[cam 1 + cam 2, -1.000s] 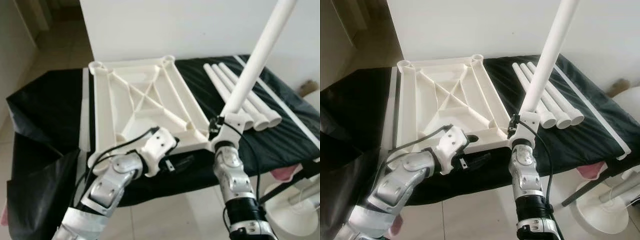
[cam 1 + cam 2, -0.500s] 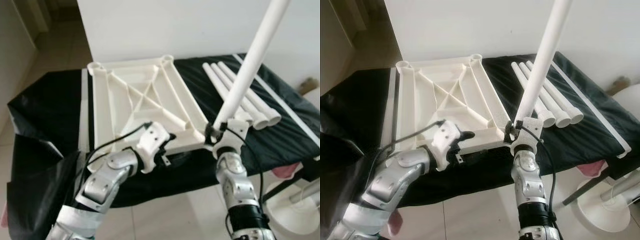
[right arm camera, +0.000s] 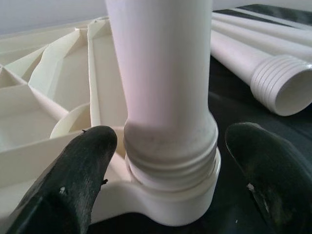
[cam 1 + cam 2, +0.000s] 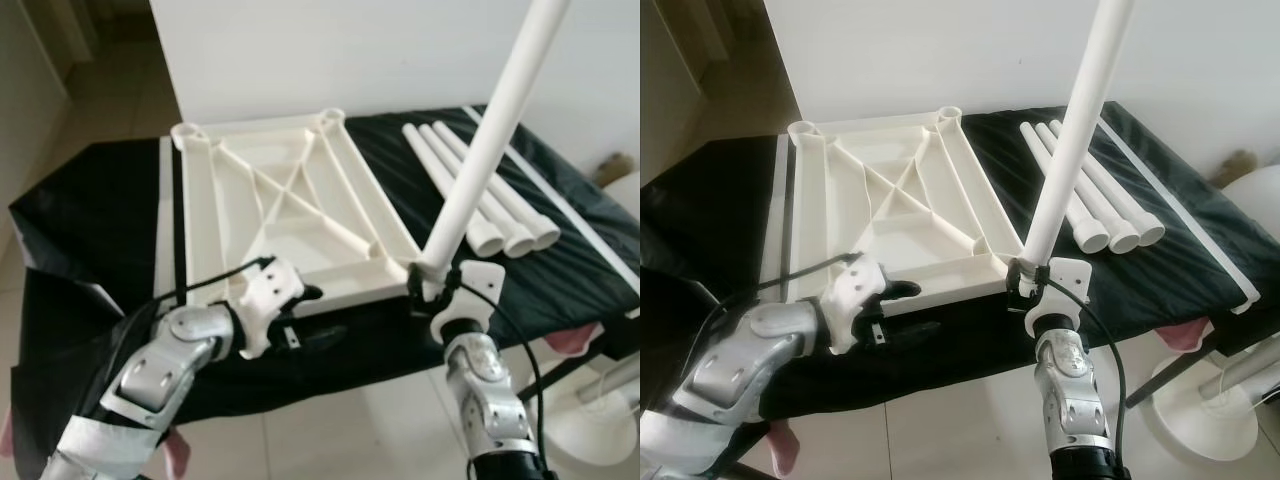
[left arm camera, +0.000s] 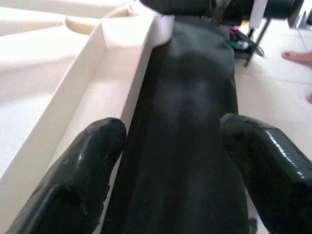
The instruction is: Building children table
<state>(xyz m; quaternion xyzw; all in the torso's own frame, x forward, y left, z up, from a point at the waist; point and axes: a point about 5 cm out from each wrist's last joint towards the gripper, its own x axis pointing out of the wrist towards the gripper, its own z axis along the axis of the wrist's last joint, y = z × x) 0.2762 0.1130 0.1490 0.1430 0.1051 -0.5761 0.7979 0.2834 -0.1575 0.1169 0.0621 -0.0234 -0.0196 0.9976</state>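
Right wrist view: my right gripper (image 3: pixel 165 161) sits spread wide, one black finger (image 3: pixel 73 170) on each side of the table leg (image 3: pixel 163 83), neither pad touching it. The leg's threaded end stands seated in the corner socket (image 3: pixel 165 204) of the tabletop (image 3: pixel 44 97).

Head views: tabletop lies upside down, ribs up, on a black cloth (image 4: pixel 90 210) over a bench. The leg (image 4: pixel 490 140) rises tilted toward 1 o'clock from the corner at the tabletop's 5 o'clock. Three spare legs (image 4: pixel 480 190) lie side by side on the cloth at 3 o'clock of the tabletop, well apart from it.

Left wrist view: my left gripper (image 5: pixel 170 165) is spread too, pinching nothing. One finger (image 5: pixel 78 170) hangs over the tabletop's near rim (image 5: pixel 117 83), the other over the cloth. From the head, left gripper (image 4: pixel 300 315) sits at the tabletop's 7 o'clock edge

White wall behind, tiled floor (image 4: pixel 940 430) below
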